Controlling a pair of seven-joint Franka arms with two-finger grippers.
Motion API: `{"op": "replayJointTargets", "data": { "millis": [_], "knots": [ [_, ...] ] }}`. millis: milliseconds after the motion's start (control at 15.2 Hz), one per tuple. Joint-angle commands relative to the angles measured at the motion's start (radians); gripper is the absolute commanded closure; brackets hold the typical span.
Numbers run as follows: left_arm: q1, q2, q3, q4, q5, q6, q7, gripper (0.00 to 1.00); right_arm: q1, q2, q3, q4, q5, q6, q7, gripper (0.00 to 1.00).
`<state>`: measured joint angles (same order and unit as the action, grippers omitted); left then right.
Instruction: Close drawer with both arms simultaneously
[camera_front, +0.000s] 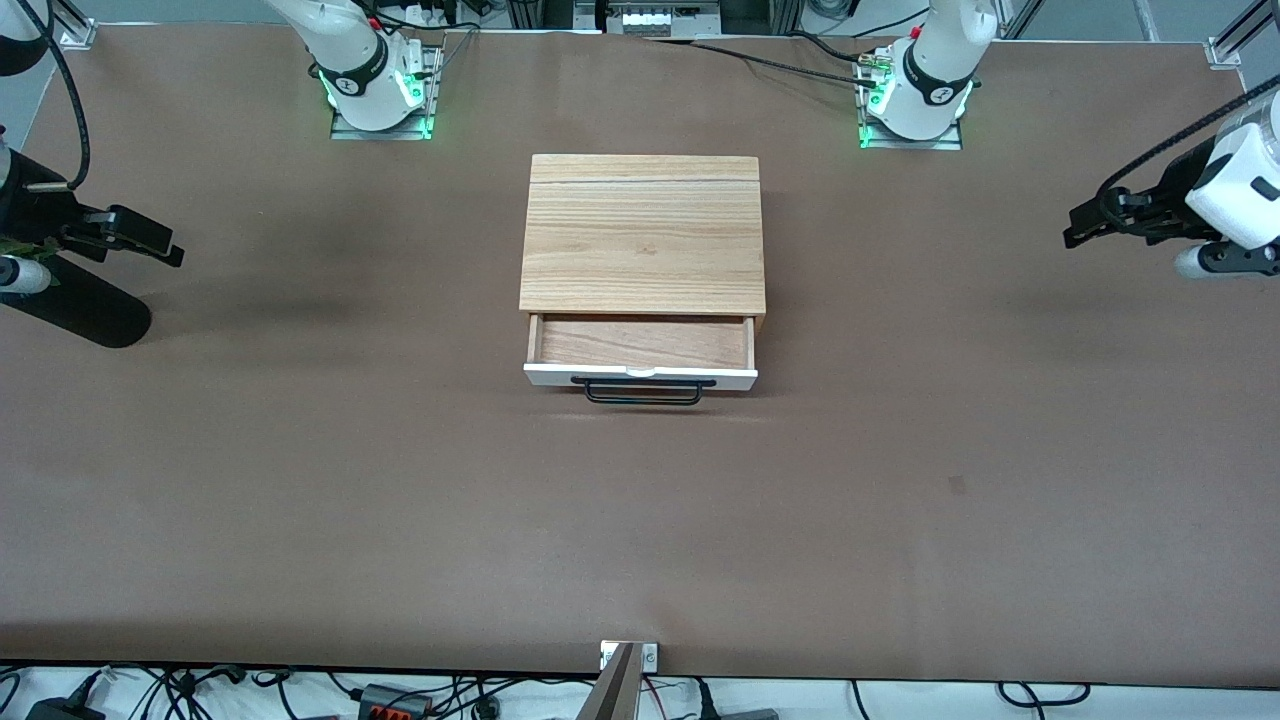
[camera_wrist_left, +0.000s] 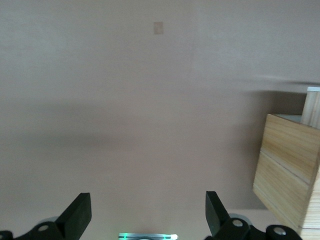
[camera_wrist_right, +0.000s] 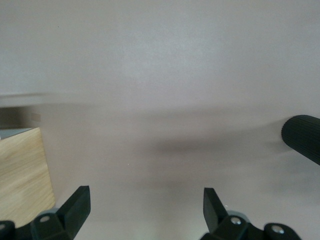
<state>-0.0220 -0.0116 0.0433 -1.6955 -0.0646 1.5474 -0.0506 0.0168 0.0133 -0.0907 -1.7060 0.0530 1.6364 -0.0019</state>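
Note:
The drawer (camera_front: 640, 376) stands pulled out of the wood-grain cabinet (camera_front: 642, 235) toward the front camera, showing its light wood inside, white front panel and thin black bar handle (camera_front: 643, 391). My left gripper (camera_front: 1074, 226) hangs open and empty over the table at the left arm's end, well apart from the cabinet. Its wrist view shows the spread fingers (camera_wrist_left: 80, 214) and a cabinet corner (camera_wrist_left: 285, 170). My right gripper (camera_front: 172, 250) hangs open and empty over the table at the right arm's end. Its wrist view shows the spread fingers (camera_wrist_right: 77, 206) and a cabinet corner (camera_wrist_right: 22, 170).
The brown table (camera_front: 900, 480) is bare around the cabinet. A black ribbed vase stands by the right arm and also shows in the right wrist view (camera_wrist_right: 302, 136). The two green-lit arm bases (camera_front: 380, 100) (camera_front: 912, 105) stand farther from the front camera than the cabinet.

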Motion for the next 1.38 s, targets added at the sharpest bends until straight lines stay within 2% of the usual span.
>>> {"op": "replayJointTargets", "data": {
  "millis": [0,131,263,328,460,526,657,723,920,985,1182,1314],
  "knots": [
    [-0.024,0.103,0.003,0.123,-0.023,-0.026,0.003,0.00,0.000,0.049,0.008,0.019,-0.012,-0.042,0.000,0.00],
    [-0.042,0.145,-0.013,0.135,-0.030,-0.024,0.005,0.00,0.020,0.056,0.020,0.020,-0.025,-0.066,-0.006,0.00],
    [-0.062,0.204,-0.013,0.145,-0.127,-0.012,-0.002,0.00,0.034,0.101,0.022,0.023,-0.019,-0.052,-0.006,0.00],
    [-0.073,0.253,-0.013,0.195,-0.167,-0.013,0.000,0.00,0.034,0.161,0.022,0.023,-0.009,-0.055,0.009,0.00],
    [-0.078,0.359,-0.013,0.311,-0.193,-0.015,0.006,0.00,0.092,0.221,0.040,0.054,-0.005,-0.049,0.042,0.00],
    [-0.096,0.405,-0.014,0.339,-0.216,-0.015,0.009,0.00,0.115,0.256,0.040,0.065,-0.004,-0.037,0.072,0.00],
    [-0.124,0.478,-0.014,0.388,-0.267,0.005,0.000,0.00,0.120,0.281,0.048,0.066,0.010,0.079,0.089,0.00],
    [-0.133,0.508,-0.014,0.411,-0.271,0.026,-0.002,0.00,0.124,0.312,0.051,0.065,0.046,0.150,0.080,0.00],
    [-0.159,0.580,-0.016,0.416,-0.309,0.086,-0.002,0.00,0.172,0.378,0.057,0.065,0.246,0.320,0.071,0.00],
    [-0.171,0.600,-0.014,0.416,-0.322,0.120,0.000,0.00,0.186,0.399,0.058,0.063,0.269,0.385,0.069,0.00],
    [-0.188,0.650,-0.020,0.421,-0.354,0.244,0.003,0.00,0.238,0.445,0.058,0.065,0.283,0.442,0.063,0.00],
    [-0.211,0.668,-0.019,0.421,-0.427,0.269,-0.003,0.00,0.288,0.480,0.060,0.063,0.356,0.531,0.063,0.00]
  ]
}}
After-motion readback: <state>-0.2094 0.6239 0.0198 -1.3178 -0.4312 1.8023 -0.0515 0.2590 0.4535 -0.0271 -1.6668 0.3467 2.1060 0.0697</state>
